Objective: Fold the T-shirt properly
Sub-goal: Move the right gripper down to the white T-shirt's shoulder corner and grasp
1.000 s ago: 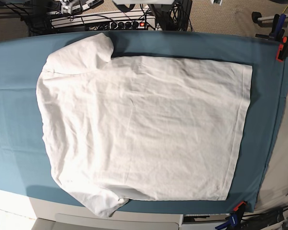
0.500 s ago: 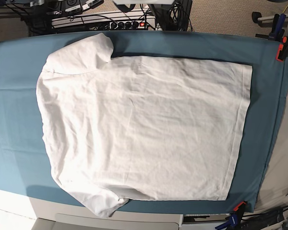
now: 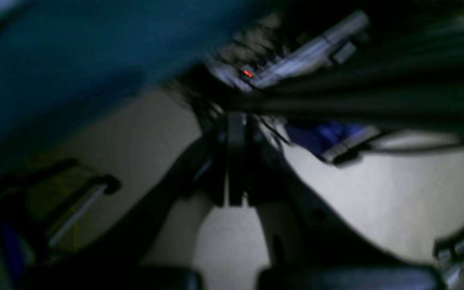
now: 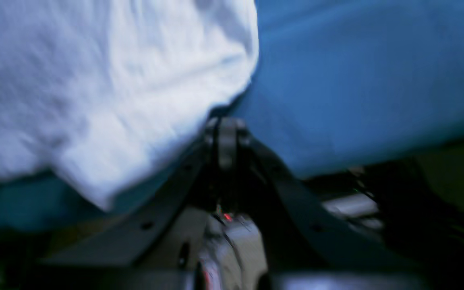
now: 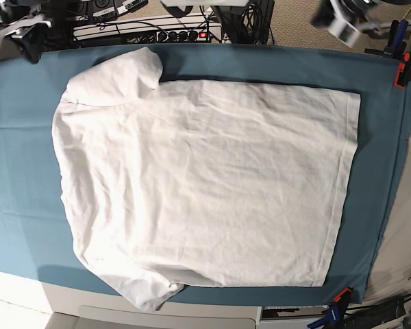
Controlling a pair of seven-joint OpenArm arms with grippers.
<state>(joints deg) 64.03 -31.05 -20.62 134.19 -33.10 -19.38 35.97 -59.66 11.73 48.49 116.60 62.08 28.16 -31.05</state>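
Note:
The white T-shirt (image 5: 205, 185) lies spread flat on the teal table cloth (image 5: 14, 157), hem to the right and sleeves at the left. One sleeve is at the far left (image 5: 123, 75), the other hangs over the near edge (image 5: 147, 291). My right gripper (image 5: 29, 42) hovers shut and empty at the far left corner; in the right wrist view (image 4: 224, 141) it is just off the sleeve (image 4: 95, 92). My left gripper (image 5: 339, 26) is blurred at the far right edge; in the left wrist view (image 3: 235, 161) it is shut, empty, beyond the table over the floor.
Orange and blue clamps (image 5: 402, 68) (image 5: 337, 301) pin the cloth at the right corners. A power strip and cables (image 5: 157, 31) lie behind the far edge. A white ledge (image 5: 157, 312) runs along the near edge.
Both arms have come into the base view at the top corners, moving fast and blurred. The T-shirt has not moved.

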